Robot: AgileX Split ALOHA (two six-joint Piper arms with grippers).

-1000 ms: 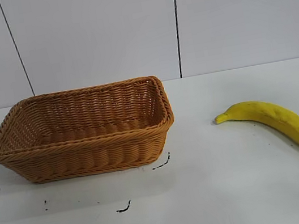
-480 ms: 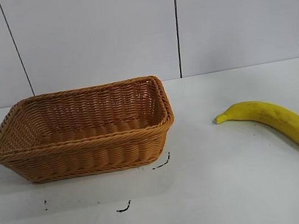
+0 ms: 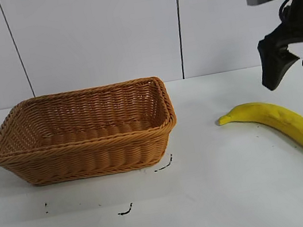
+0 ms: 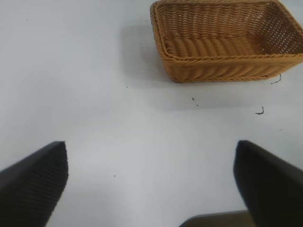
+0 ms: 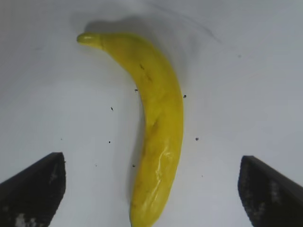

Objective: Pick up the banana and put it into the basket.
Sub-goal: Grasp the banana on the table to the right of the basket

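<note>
The yellow banana [image 3: 281,124] lies on the white table at the right, its greenish tip away from the basket; it also shows in the right wrist view [image 5: 154,127]. The tan woven basket [image 3: 88,153] stands at the left, empty, and shows in the left wrist view [image 4: 227,71]. My right gripper [image 3: 294,69] hangs open above and behind the banana, apart from it; in the right wrist view [image 5: 151,189] its jaws stand wide on either side of the banana. My left gripper [image 4: 151,184] is open over bare table, away from the basket, and out of the exterior view.
Small black marks [image 3: 163,164] lie on the table in front of the basket. A white panelled wall [image 3: 98,35] stands behind the table. Bare table [image 3: 212,196] lies between basket and banana.
My right arm has come in from the right edge and moved left and down over the banana. The banana and basket have not moved.
</note>
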